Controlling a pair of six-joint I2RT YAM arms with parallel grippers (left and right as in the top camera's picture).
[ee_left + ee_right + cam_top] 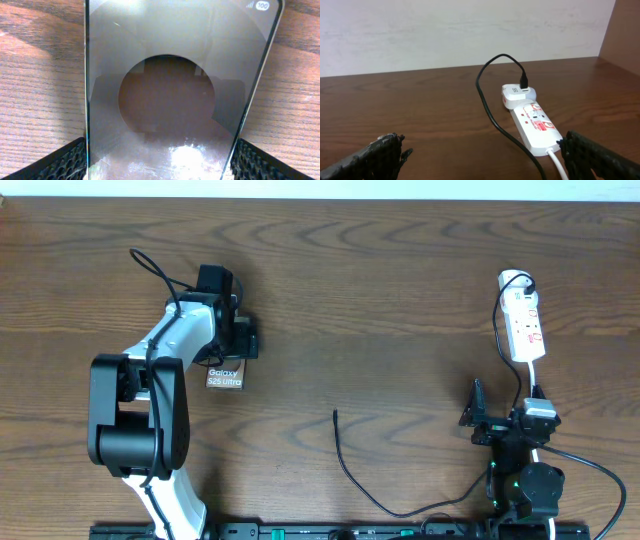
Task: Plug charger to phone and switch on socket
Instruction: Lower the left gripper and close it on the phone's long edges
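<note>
I am securing the phone [165, 75]: it is lying between the pads [60, 162] of the left gripper [160, 161], pinched or not I cannot tell. The right gripper [482, 147] is hanging wide, empty, facing the socket [532, 125]; next it is needing the charger [352, 473] tip.

Overhead: most of phone [225, 375] was hidden under left arm [185, 330]; only lettered end showed. Socket [524, 325] switch positions were too small to tell. Left wrist: phone's top & bottom were cut off by frame. Left pincer [159, 162] fingers [65, 164] showed only as corner tips; couldn't tell if they touched phone's edges. Right wrist: right pincer [484, 142] fingers likewise cropped. White cord [559, 167] & charger [490, 112] ran off bottom edge.
</note>
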